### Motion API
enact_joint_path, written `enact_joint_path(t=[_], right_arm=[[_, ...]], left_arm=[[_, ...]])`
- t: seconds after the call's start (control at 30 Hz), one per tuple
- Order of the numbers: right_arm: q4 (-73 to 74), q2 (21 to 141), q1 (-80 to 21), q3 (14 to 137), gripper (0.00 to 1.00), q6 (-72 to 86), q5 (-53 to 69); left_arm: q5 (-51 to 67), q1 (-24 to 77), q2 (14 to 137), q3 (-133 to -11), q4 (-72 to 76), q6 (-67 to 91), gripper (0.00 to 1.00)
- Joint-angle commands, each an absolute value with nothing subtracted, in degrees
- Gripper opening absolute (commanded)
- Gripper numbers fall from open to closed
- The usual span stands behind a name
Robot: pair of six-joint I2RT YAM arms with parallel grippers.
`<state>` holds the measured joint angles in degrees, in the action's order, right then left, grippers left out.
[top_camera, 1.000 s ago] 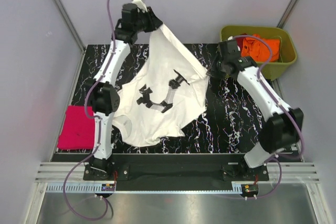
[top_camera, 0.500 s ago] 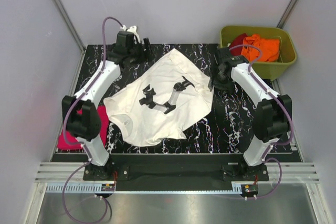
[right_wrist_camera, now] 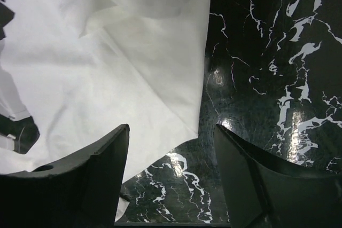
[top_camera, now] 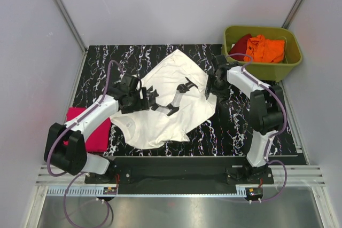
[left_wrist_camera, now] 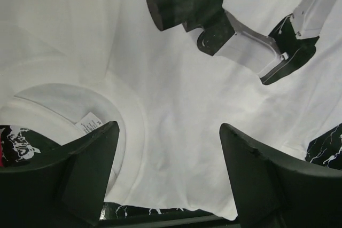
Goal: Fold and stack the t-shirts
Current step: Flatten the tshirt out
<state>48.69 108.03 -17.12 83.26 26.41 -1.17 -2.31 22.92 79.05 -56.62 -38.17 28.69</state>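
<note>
Released white t-shirt (top_camera: 171, 81) now lies flat. Left gripper (top_camera: 151, 99) over collar (left_wrist_camera: 64, 97), right gripper (top_camera: 209, 92) at its edge beside bare table (top_camera: 240, 126); both spread, empty.

**Layout, seen from above.**
- Ctr of table (top_camera: 240, 126): spread t-shirt (top_camera: 176, 116), lying flat, collar end twd near left.
- Near-left edge of table: folded t-shirt (top_camera: 99, 137), just beside spread t-shirt, left of its collar.
- Beside far-right corner of table: tub (top_camera: 272, 72), w/ bunched t-shirts (top_camera: 264, 48) inside.
- Over left part of spread t-shirt, far side of collar: left gripper (top_camera: 151, 99).
- Over right edge of spread t-shirt, at cloth/table border: right gripper (top_camera: 208, 92).
</note>
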Motion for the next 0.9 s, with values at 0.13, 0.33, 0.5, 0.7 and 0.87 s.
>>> enact_joint_path(t=[0.13, 0.33, 0.5, 0.7, 0.87], right_arm=[[46.23, 112.67, -17.49, 86.04, 0.62, 24.08, -2.81], [47.11, 115.84, -17.4, 86.32, 0.52, 23.9, -5.45], [46.06, 116.46, -17.49, 84.03, 0.39, 24.61, -7.03], [46.23, 112.95, -17.58, 77.53, 0.15, 26.98, -8.88], [46.05, 104.27, -17.49, 66.9, 0.07, 31.36, -3.44]], left_arm=[[-2.72, 23.11, 82.97, -48.88, -30.94, 45.07, 0.77], [-7.21, 22.94, 91.21, -51.76, -32.87, 46.58, 0.72], [-7.47, 22.07, 97.81, -56.33, -32.86, 45.36, 0.71], [-8.44, 16.19, 106.16, -64.94, -36.21, 42.73, 0.72], [-10.2, 11.08, 113.19, -78.47, -40.51, 38.24, 0.73]])
